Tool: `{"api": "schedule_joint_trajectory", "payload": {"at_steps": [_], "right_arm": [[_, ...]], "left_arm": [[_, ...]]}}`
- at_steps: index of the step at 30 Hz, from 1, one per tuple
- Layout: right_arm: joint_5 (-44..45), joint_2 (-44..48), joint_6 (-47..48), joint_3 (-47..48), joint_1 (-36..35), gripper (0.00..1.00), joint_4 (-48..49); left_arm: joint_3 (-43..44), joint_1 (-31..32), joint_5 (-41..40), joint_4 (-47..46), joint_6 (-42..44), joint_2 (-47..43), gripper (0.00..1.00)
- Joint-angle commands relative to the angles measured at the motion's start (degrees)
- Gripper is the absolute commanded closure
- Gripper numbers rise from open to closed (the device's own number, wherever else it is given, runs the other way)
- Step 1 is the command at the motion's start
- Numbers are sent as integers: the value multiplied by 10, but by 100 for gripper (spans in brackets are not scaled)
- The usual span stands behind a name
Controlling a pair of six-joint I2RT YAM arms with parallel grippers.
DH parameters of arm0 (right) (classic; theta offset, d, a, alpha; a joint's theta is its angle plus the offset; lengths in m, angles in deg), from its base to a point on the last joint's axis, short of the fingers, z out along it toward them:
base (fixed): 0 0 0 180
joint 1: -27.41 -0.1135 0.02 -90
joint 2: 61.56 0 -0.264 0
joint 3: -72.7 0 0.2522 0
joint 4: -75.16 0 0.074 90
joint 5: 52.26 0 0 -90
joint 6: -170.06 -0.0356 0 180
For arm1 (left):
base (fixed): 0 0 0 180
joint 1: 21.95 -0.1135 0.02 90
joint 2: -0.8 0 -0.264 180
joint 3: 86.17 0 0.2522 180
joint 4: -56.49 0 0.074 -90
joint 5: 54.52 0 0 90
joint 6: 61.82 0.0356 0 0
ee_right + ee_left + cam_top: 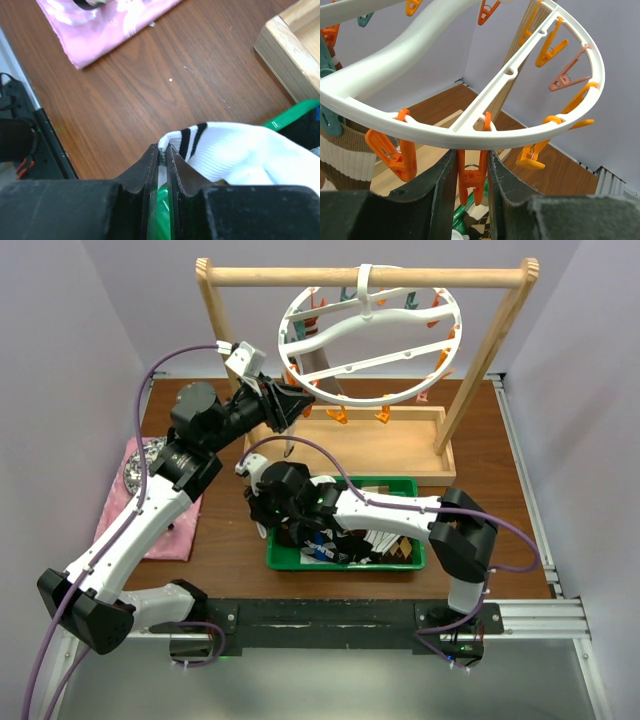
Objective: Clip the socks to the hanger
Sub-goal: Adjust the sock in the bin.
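Observation:
The white ring hanger (370, 335) hangs by its hook from the wooden bar, with orange and teal pegs round its rim. My left gripper (298, 403) is at the ring's lower left. In the left wrist view it (472, 156) is shut on an orange peg (472, 177) under the rim (445, 134). A brown and cream sock (342, 150) hangs clipped at the left. My right gripper (262, 505) is at the left end of the green basket (405, 485). It (163, 148) is shut on the cuff of a white sock with black stripes (235, 150). More socks (350, 540) lie in the basket.
The wooden frame (360, 277) stands on a wooden tray base (370, 445) behind the basket. A pink cloth (165, 510) lies at the left under the left arm, also in the right wrist view (110, 22). The basket rim (290, 116) is just right of the held sock.

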Motion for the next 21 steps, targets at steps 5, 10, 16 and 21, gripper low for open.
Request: {"api": "schedule_joint_trajectory", "payload": {"at_steps": [5,10,16,21], "right_arm": [[-5,-33,14,24,0,65,15],[-4,-40,41,44,-1,29,-5],[34,-17,116,54,0,23,-34],[29,-26,245,109,-9,25,-117]], "left_arm": [[-3,-7,10,-13,-11,-19,100],[-5,-10,10,-12,-8,-21,100],[-8,-11,10,-14,-9,-21,100],[-3,-14,10,-9,-8,-19,100]]}}
